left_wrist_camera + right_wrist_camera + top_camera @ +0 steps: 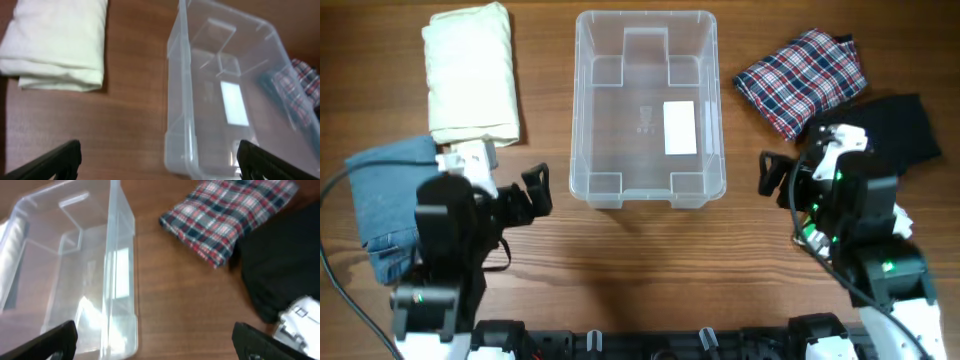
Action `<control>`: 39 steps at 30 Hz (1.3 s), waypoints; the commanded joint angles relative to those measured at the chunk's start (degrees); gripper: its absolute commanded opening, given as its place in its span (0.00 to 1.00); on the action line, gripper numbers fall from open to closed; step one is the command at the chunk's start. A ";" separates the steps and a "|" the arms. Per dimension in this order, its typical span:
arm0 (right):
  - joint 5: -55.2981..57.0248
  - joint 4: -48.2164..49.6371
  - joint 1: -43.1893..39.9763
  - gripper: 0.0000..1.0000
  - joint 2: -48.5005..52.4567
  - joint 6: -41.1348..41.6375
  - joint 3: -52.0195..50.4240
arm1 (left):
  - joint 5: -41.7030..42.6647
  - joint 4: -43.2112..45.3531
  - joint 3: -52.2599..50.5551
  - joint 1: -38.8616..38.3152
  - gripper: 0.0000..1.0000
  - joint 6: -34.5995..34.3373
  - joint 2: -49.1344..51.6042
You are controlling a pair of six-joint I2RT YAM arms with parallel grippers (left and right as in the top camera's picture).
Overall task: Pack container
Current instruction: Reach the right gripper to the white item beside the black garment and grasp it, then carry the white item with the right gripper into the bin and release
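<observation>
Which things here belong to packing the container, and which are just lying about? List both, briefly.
Belong to the job: the clear plastic container, which has nothing in it, and what is probably its load: cream folded cloth, plaid folded cloth, black garment, folded denim.

Just lying about: no stray item shows, only the wooden table beneath them.

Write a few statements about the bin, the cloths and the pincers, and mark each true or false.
1. The bin is empty. True.
2. The plaid cloth lies to the right of the bin. True.
3. The left pincer holds the cream towel. False: the left pincer is open and empty, and the cream towel lies apart from it, left of the bin.
4. The black cloth is inside the bin. False: the black cloth lies outside it, beside the plaid cloth.
5. The right pincer is open. True.
</observation>
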 commanded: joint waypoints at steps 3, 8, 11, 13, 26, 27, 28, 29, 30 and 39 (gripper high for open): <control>-8.17 -8.96 -3.74 1.00 5.05 -12.41 14.10 | 3.26 -13.11 16.61 0.13 1.00 0.13 10.19; 7.19 -18.08 -7.43 1.00 5.46 -0.04 17.22 | 3.56 -14.95 20.48 0.13 1.00 0.13 10.62; 7.65 -24.46 -17.42 1.00 7.69 10.16 16.92 | 3.56 -15.15 20.48 0.13 1.00 0.13 10.64; 5.90 -25.53 -23.87 1.00 8.68 12.83 15.19 | 3.54 -15.17 20.48 0.13 1.00 0.13 10.64; 2.75 -0.35 -45.38 1.00 19.80 4.42 -12.72 | 3.56 -15.15 20.48 0.13 1.00 0.11 10.75; 2.56 0.90 -45.38 1.00 21.00 4.83 -13.42 | 3.54 -15.15 20.48 0.13 1.00 0.11 10.75; 2.56 3.39 -45.38 1.00 23.65 5.25 -14.51 | 3.56 -15.15 20.48 0.13 1.00 0.11 10.75; 2.54 5.62 -45.38 1.00 25.59 5.99 -15.04 | 3.54 -15.17 20.48 0.13 1.00 0.11 10.75; 2.58 7.43 -45.38 1.00 27.71 5.86 -15.15 | 3.56 -15.17 20.48 0.13 1.00 0.11 10.75; -1.84 9.42 -45.38 0.15 34.71 3.52 -15.10 | 3.56 -15.17 20.48 0.13 1.00 -0.07 10.75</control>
